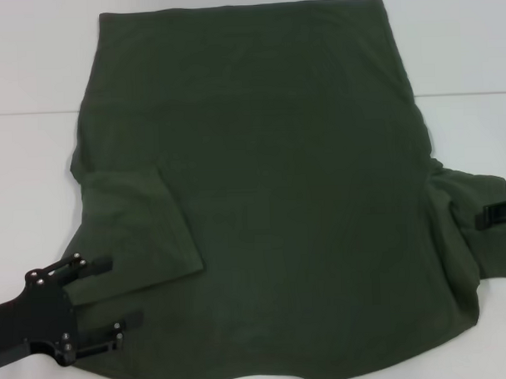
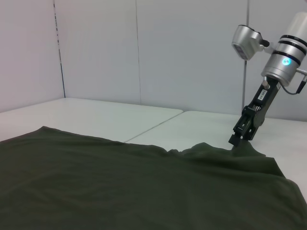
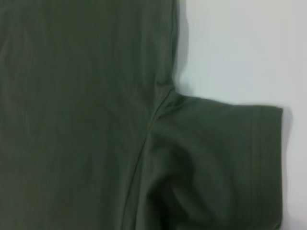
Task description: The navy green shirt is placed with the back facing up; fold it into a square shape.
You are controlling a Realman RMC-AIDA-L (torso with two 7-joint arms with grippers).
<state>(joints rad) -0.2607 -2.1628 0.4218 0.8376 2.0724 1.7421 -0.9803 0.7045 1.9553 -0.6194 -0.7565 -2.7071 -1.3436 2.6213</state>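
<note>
The navy green shirt (image 1: 286, 197) lies spread on the white table (image 1: 28, 164), plain side up. Its left sleeve (image 1: 142, 231) is folded inward onto the body. My left gripper (image 1: 111, 294) is open, hovering low over the shirt's near left corner with nothing between its fingers. My right gripper (image 1: 487, 215) is at the right sleeve (image 1: 471, 248). In the left wrist view the right gripper (image 2: 236, 140) points down with its tip at the rumpled sleeve edge of the shirt (image 2: 120, 187). The right wrist view looks down on the right sleeve (image 3: 225, 153), creased near the armpit seam.
A table seam (image 1: 17, 112) runs across the back, under the shirt. Bare white table lies to the left and right of the shirt. Grey wall panels (image 2: 144, 48) stand behind the table.
</note>
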